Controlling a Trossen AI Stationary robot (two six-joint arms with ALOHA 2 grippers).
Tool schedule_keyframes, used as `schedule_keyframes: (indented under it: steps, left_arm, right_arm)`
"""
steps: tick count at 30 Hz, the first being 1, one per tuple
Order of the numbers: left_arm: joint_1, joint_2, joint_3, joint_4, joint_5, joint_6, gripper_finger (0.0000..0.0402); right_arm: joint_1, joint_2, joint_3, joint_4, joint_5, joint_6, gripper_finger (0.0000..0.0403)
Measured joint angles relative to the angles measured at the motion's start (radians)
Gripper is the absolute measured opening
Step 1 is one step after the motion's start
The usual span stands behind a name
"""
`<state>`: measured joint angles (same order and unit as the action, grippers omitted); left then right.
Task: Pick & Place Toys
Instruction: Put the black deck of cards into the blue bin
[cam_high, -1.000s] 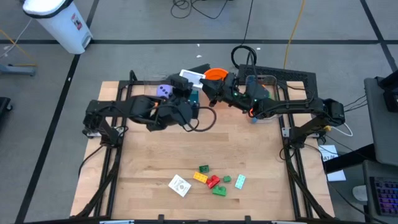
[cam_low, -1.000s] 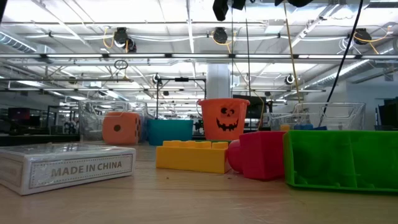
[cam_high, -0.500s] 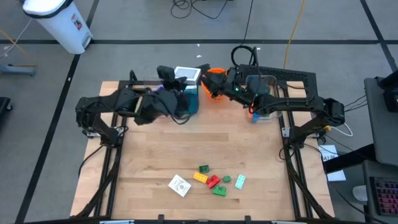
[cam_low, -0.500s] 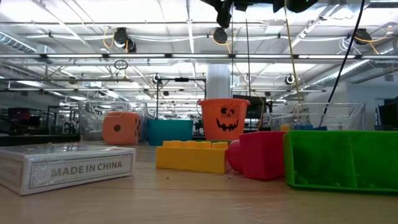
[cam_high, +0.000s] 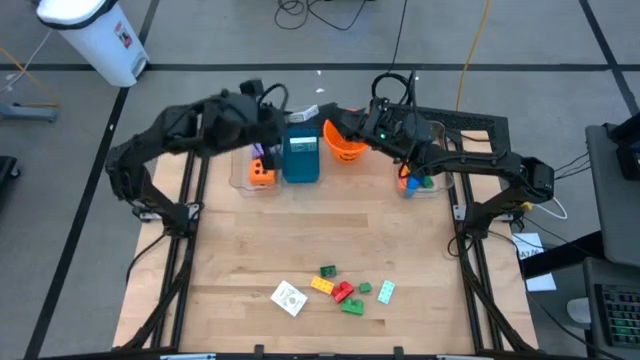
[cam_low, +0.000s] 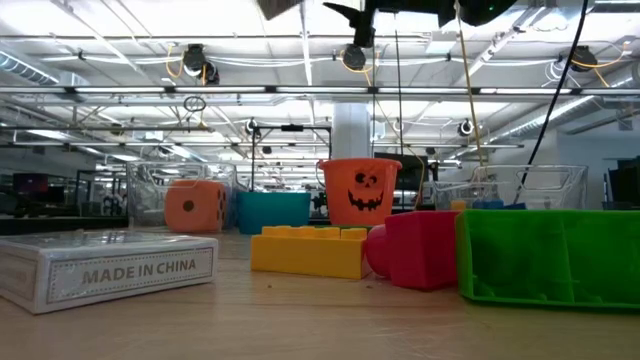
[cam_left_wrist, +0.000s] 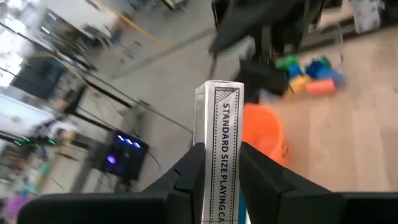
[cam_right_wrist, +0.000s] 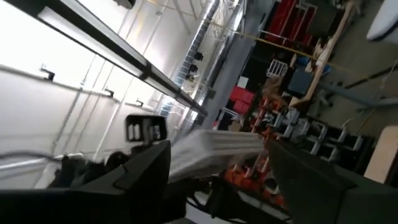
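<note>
My left gripper (cam_left_wrist: 221, 149) is shut on a white playing-card box (cam_left_wrist: 217, 118), high over the table's far side above the teal box (cam_high: 300, 158) and the orange bucket (cam_high: 345, 140). My right gripper (cam_right_wrist: 219, 152) is open just beside it. Its fingers stand on either side of that card box (cam_right_wrist: 211, 149), which is blurred. An orange die (cam_high: 262, 172) and a purple die (cam_high: 258, 152) lie in the left clear bin. Near the front edge lie a second card box (cam_high: 289, 298) and several bricks (cam_high: 345, 285). My left gripper pinches the card box between its two fingers (cam_left_wrist: 194, 171), on the two broad faces near one end (cam_left_wrist: 217, 165). A narrow printed side faces the wrist camera. The fingers come from the table's left, slanting a little downward. The box sticks out beyond them, lifted clear.
A right clear bin (cam_high: 420, 180) at the far right holds several bricks. The low view shows the second card box (cam_low: 110, 265) and yellow (cam_low: 310, 250), red (cam_low: 425, 250) and green (cam_low: 550, 255) bricks close up. The table's middle is bare wood (cam_high: 320, 230).
My left gripper has swung toward the table's far edge and risen, rolling as it went and carrying the white card box along. The left arm no longer covers the left bin, so the two dice show. My right gripper has shifted slightly toward the far edge.
</note>
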<state>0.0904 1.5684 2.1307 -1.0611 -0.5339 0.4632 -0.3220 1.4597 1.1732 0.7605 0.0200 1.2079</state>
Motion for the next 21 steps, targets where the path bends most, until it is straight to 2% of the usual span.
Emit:
schedule_keyframes:
  steps: [3, 6, 9, 13, 15, 17, 19, 21]
  left_arm:
    - [0.078, 0.004, -0.001, -0.07, 0.108, -0.002, 0.0087]
    - [0.165, 0.016, -0.001, -0.116, 0.25, 0.0, 0.0087]
    - [0.256, 0.041, -0.001, -0.142, 0.383, 0.026, 0.0088]
    - [0.371, 0.078, -0.001, -0.188, 0.494, 0.077, 0.0088]
    - [0.423, 0.104, 0.0, -0.203, 0.551, 0.09, 0.0088]
    - [0.455, 0.142, -0.001, -0.236, 0.613, 0.105, 0.0088]
    - [0.478, 0.179, -0.001, -0.236, 0.674, 0.108, 0.0088]
    - [0.498, 0.213, -0.001, -0.235, 0.737, 0.107, 0.0088]
  right_arm:
    - [-0.019, 0.0, 0.0, 0.013, -0.034, -0.088, 0.0267]
    - [-0.035, -0.001, 0.0, 0.015, -0.114, -0.213, 0.0267]
    - [-0.04, -0.001, 0.0, 0.0, -0.234, -0.327, 0.0266]
    - [-0.039, -0.007, 0.0, -0.07, -0.404, -0.414, 0.0259]
    - [-0.039, -0.022, 0.0, -0.197, -0.453, -0.469, 0.0255]
    - [-0.03, -0.042, -0.001, -0.364, -0.459, -0.545, 0.025]
    - [-0.013, -0.066, -0.001, -0.565, -0.404, -0.642, 0.0247]
    - [0.013, -0.091, -0.001, -0.773, -0.301, -0.739, 0.0243]
